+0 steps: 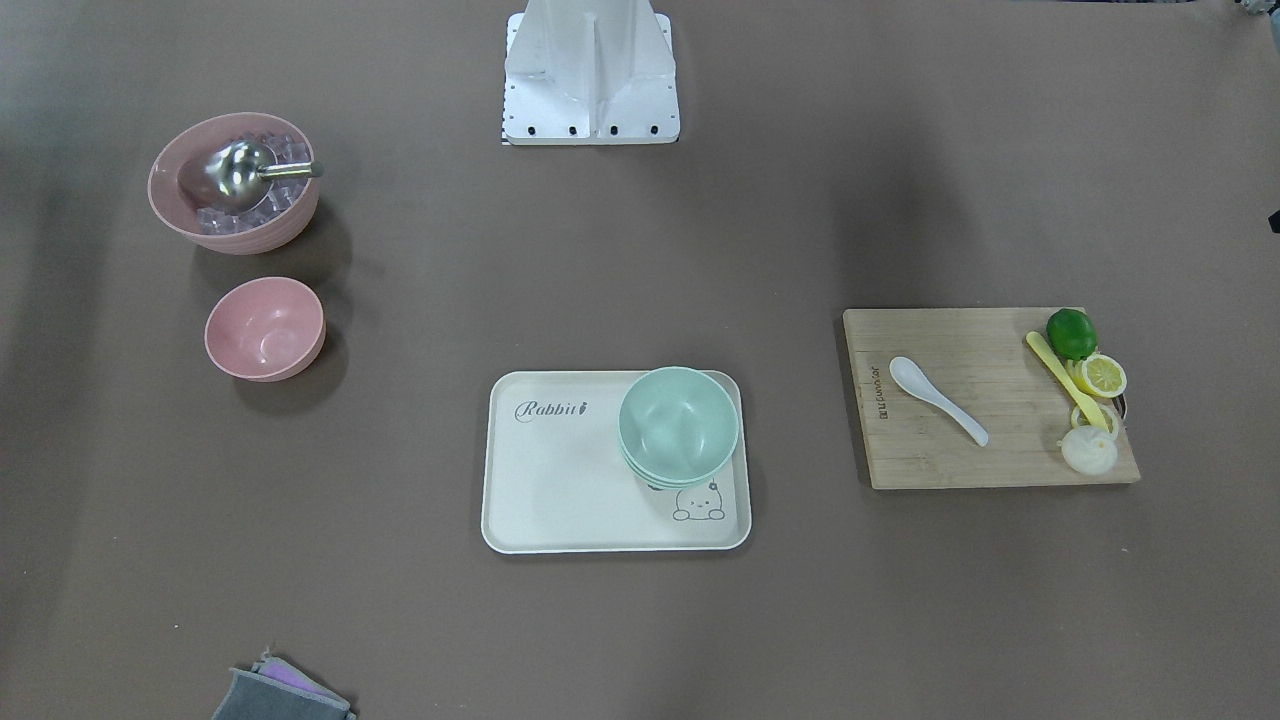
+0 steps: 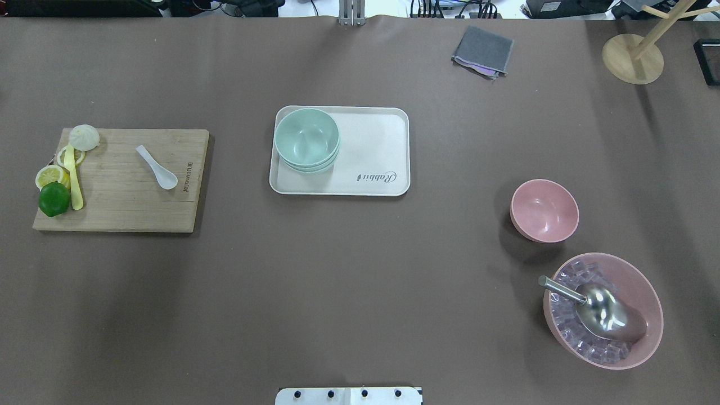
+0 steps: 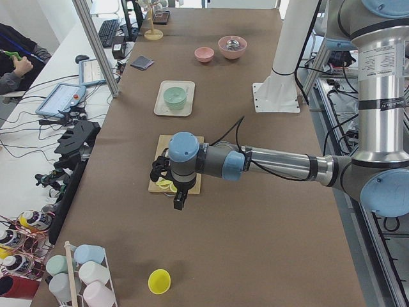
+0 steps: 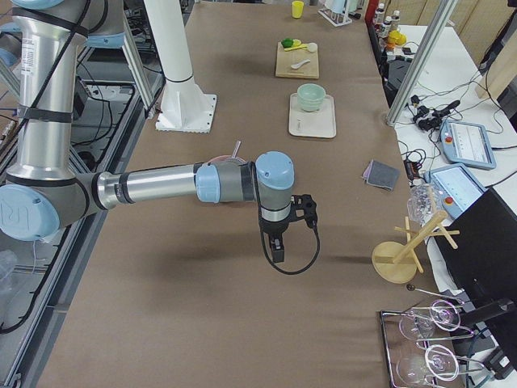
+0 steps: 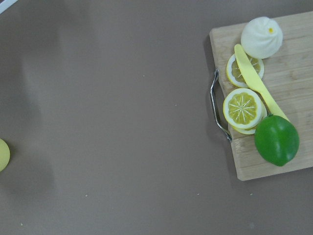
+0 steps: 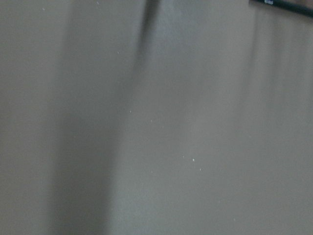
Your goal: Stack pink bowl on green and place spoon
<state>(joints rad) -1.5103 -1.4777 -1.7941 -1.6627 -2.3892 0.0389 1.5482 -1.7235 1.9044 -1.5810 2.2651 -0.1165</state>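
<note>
1. one small pink bowl (image 2: 544,210) stands upright on the bench (image 2: 360,281), just beside one larger pink bowl (image 2: 652,292) that holds ice and one metal scoop (image 2: 604,314).
2. one nested stack of green bowls (image 2: 306,138) sits in a corner of one cream tray (image 2: 371,157), close to two of its edges.
3. one white spoon (image 2: 157,167) lies on one wooden board (image 2: 129,208), apart from one lime (image 2: 54,198) and one yellow knife (image 2: 73,185) at the board's handled end.
4. wide stretches of bench separate board, tray and small pink bowl.
5. the left pincer (image 3: 179,201) hangs by the board's outer end and the right pincer (image 4: 277,249) hangs above the bench; i cannot tell how wide either stands.
6. the bench cover is matte brown; one grey cloth (image 2: 482,52) lies near its far edge.
</note>
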